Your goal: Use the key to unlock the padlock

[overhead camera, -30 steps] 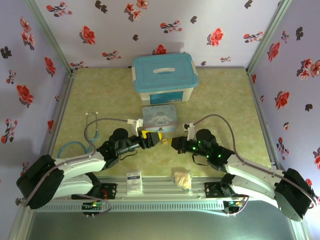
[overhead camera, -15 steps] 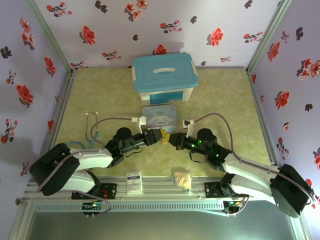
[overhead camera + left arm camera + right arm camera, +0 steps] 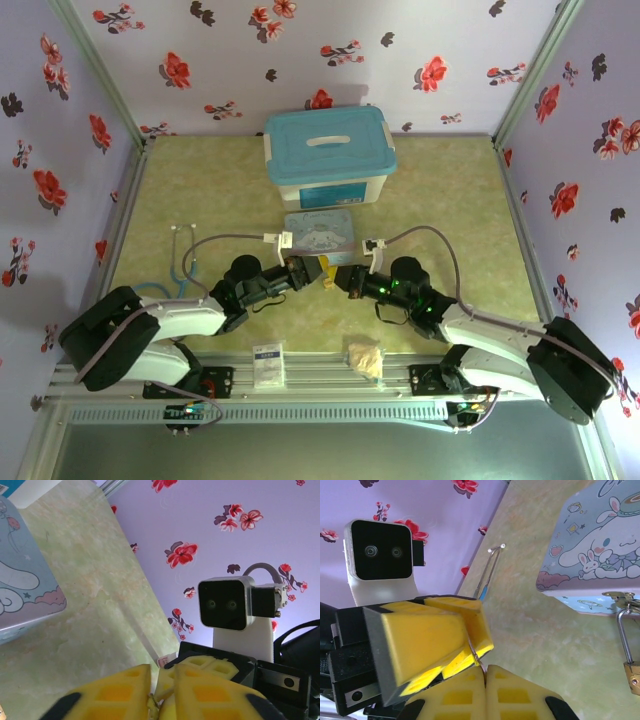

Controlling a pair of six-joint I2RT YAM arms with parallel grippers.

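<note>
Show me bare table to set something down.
Bare: the table right of the storage box, toward the right wall, and left of it, beyond the stethoscope. Crowded: left gripper and right gripper meet by the cartoon tin.

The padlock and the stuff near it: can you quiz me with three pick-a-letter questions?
1. Where is the padlock?
A inside the big box
B hanging from the cartoon tin's clasp
C on a white card

2. What colour is the storage box lid?
A red
B blue
C black

3. How are the right gripper's fingers?
A wide open
B shut together
C holding the tin

Answers:
1. B, the right wrist view shows it dangling at the tin's clasp.
2. B, the top view shows a blue lid.
3. B, the yellow pads meet with no gap.
</note>
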